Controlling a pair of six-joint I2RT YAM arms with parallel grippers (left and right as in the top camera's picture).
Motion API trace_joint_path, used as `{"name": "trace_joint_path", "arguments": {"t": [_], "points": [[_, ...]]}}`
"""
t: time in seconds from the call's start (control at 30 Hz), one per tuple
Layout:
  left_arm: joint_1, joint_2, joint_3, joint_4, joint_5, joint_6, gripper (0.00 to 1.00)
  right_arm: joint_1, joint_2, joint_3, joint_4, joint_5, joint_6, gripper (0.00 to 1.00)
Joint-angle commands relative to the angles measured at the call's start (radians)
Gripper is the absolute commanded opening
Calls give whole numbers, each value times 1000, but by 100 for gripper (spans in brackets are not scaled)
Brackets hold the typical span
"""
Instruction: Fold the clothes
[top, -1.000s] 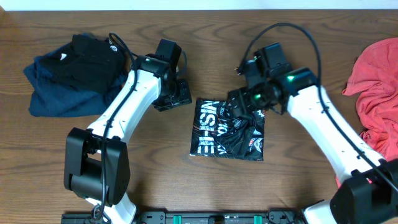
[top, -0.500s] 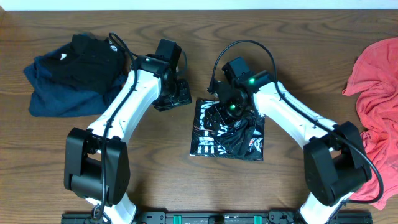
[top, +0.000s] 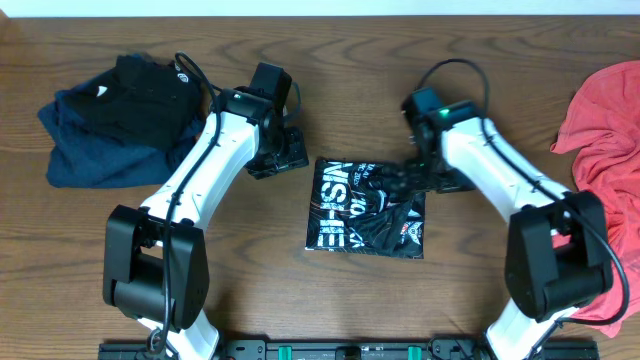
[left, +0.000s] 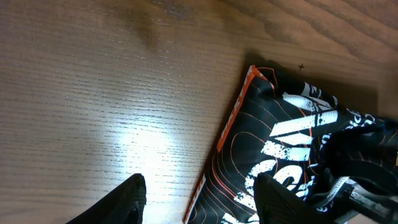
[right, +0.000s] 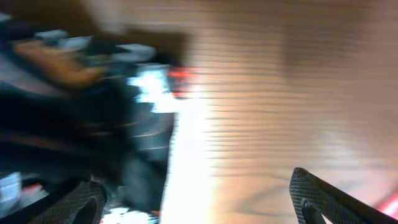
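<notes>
The clothes here are a black jersey (top: 365, 210) with orange lines and white lettering, folded into a rough square at mid-table, and a coral-red garment (top: 605, 140) heaped at the right edge. My left gripper (top: 280, 158) hovers open just off the jersey's upper-left corner. In the left wrist view that gripper (left: 202, 208) straddles the jersey's (left: 280, 143) orange-trimmed edge without holding it. My right gripper (top: 408, 182) is over the rumpled upper-right part of the jersey. The right wrist view is blurred; there the right gripper (right: 199, 205) stands wide open, with the jersey (right: 74, 112) at the left.
A pile of dark blue and black clothing (top: 110, 120) lies at the back left, beside the left arm. Bare wooden table (top: 250, 260) surrounds the folded jersey. The table's far edge runs along the top of the overhead view.
The right arm swung left over the jersey's top edge, then back right to its upper-right part. The left arm has not moved. The jersey keeps its shape.
</notes>
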Motion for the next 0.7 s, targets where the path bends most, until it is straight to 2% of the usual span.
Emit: {"name": "trace_joint_path", "arguments": {"t": [0.0,0.2,0.4,0.67], "points": [[1,8,-9,-7,-9,14,57,-42,2,1,-11,71,45,91],[1,8,-9,-6,-10,14,57,-22,-58,1,46,-201,-172,92],[1,8,-9,-6,-10,14,57,67,-154,1,137,-246,-214,93],[1,8,-9,-6,-10,14,58,159,-124,1,180,-248,-212,92]]}}
